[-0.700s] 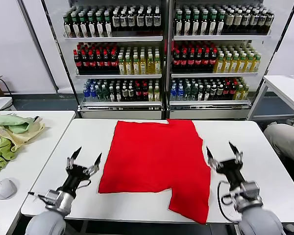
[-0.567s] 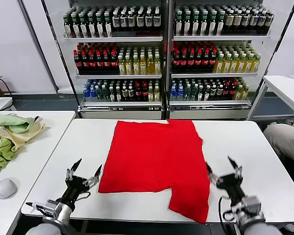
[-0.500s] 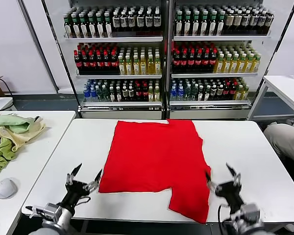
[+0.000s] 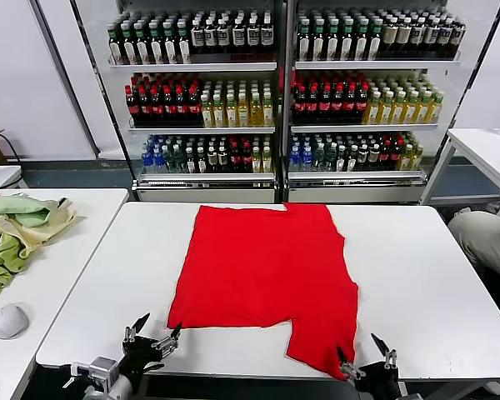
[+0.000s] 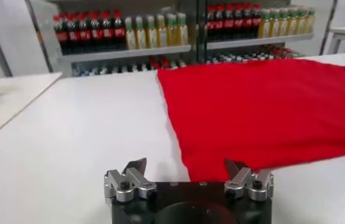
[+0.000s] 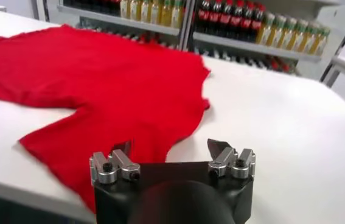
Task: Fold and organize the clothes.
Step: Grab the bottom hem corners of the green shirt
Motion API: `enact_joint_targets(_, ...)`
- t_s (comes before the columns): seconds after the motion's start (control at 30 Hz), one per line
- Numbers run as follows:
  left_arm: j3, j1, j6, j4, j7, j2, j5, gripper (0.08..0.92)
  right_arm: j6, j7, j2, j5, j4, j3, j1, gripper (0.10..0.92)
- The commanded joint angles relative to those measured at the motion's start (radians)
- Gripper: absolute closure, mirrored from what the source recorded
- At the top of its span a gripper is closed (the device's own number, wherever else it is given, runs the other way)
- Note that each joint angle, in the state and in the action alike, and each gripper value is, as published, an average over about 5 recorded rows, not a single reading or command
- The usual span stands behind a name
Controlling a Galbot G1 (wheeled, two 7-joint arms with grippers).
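Head view: your left pincer (image 4: 153, 332) and right pincer (image 4: 365, 357) hang at the desk's (image 4: 425, 275) near edge, jaws spread apart, empty; beyond them the red T-shirt (image 4: 267, 267) lies flat mid-desk, bottle shelves (image 4: 279, 92) behind.

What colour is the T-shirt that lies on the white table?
The T-shirt is plain bright red; no print is visible. The head view shows it best.
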Motion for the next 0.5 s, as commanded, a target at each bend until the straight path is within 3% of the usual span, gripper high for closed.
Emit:
enact_joint_targets(0.03, 0.016, -0.058, 0.049, 0.041, -0.011, 0.005, -0.035, 0.180, -0.010, 0.015, 0.017, 0.008, 0.000, -0.047, 0.009, 0.205)
enact_joint_targets(0.17, 0.048, -0.054, 0.063, 0.041, -0.008, 0.001, -0.004, 0.234, -0.023, 0.029, 0.021, 0.031, -0.015, -0.054, 0.023, 0.274)
enact_joint_targets(0.5, 0.085, -0.053, 0.062, 0.078, -0.011, -0.013, 0.043, 0.518, -0.046, 0.034, 0.022, 0.050, -0.026, -0.053, 0.016, 0.558)
